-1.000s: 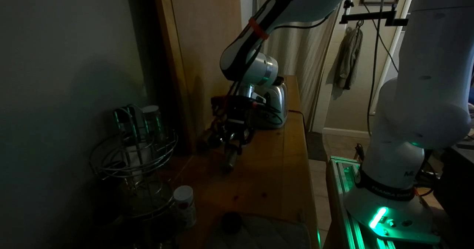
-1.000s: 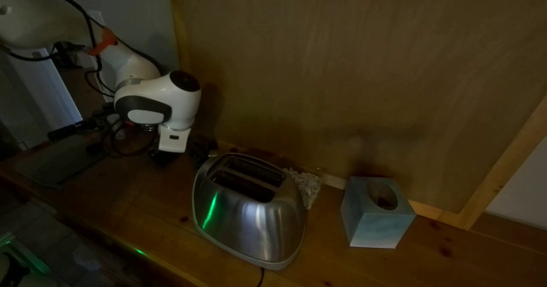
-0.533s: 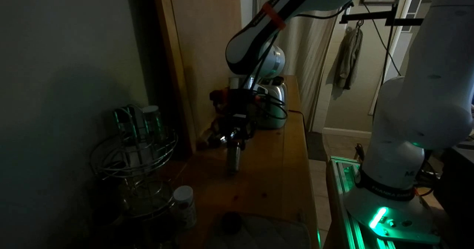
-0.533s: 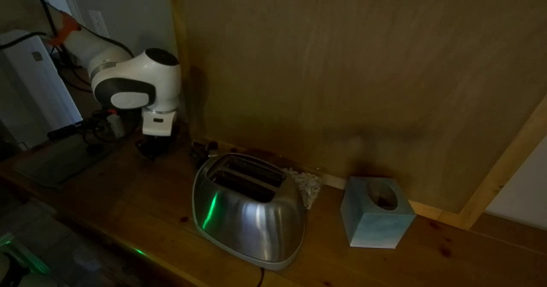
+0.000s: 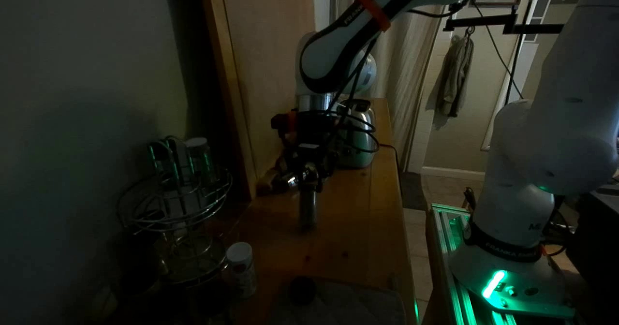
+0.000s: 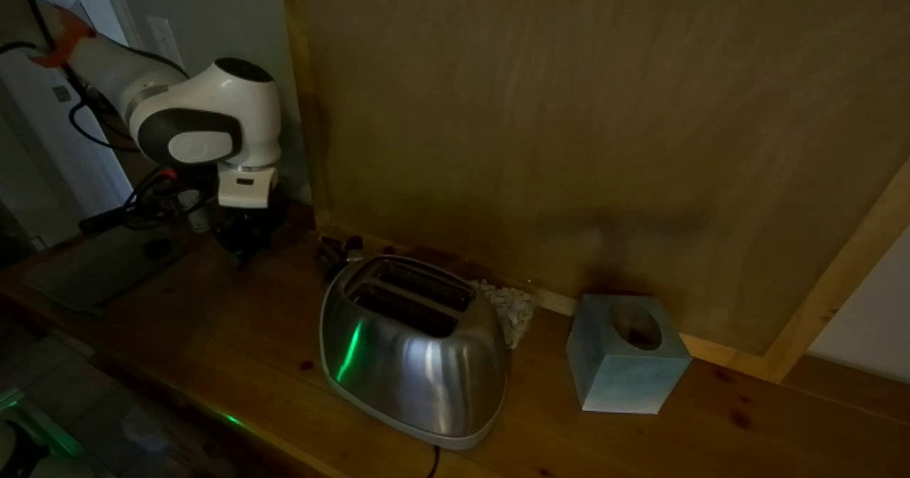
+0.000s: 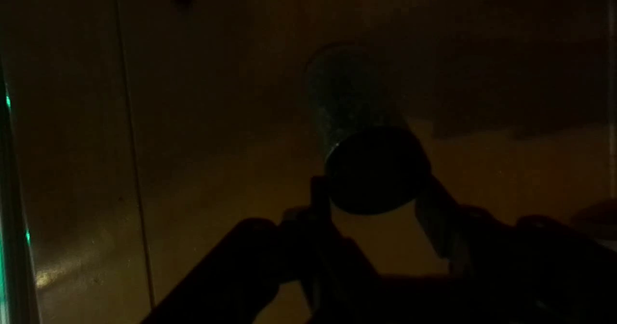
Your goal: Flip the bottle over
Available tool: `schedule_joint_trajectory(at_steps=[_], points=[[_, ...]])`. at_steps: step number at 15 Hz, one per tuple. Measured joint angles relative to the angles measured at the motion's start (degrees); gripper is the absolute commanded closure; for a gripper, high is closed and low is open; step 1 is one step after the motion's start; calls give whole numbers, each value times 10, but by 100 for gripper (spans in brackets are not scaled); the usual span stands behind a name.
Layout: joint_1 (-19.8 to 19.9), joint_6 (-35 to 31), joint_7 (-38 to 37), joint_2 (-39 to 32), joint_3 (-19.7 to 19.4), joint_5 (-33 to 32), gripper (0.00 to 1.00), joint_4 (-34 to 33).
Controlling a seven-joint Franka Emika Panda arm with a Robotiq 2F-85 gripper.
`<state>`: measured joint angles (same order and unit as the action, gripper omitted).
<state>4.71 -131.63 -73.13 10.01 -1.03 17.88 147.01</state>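
Wooden is the long counter (image 6: 220, 350), and on it stands a steel toaster (image 6: 419, 371). Behind the toaster, in an exterior view, rises a plain wooden board (image 6: 569, 122). The white arm (image 6: 206, 122) reaches over the counter, to the left of the toaster in an exterior view and apart from it. A wire rack (image 5: 176, 227) stands in the dark, well apart from the toaster. A grey mat (image 5: 348, 301) lies flat on the same side of the toaster as the arm, but farther from it. To the toaster's right, in an exterior view, there is a pale blue box (image 6: 633, 376) with an oval opening; the two stand apart. The gripper (image 7: 376, 191) points downward, nearer to the toaster than the mat. A jar (image 5: 242, 271) with a pale lid stands upright, farther from the toaster than the gripper. Smaller again is the slim bottle (image 5: 307, 210), on the arm's side of the toaster and apart from it. Nearly upright, it is held by the fingers (image 7: 320, 201), which are narrow, one on each side of its dark upper end. Whether its lower end touches the counter, I cannot tell.
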Motion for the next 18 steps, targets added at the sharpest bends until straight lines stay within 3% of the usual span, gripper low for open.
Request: schedule_joint_trajectory(at_steps=[12, 13, 18], points=[[0, 22, -68, 30, 28, -48, 76, 0], [0, 22, -70, 30, 28, -48, 26, 0], [0, 24, -76, 32, 28, -49, 1, 0]])
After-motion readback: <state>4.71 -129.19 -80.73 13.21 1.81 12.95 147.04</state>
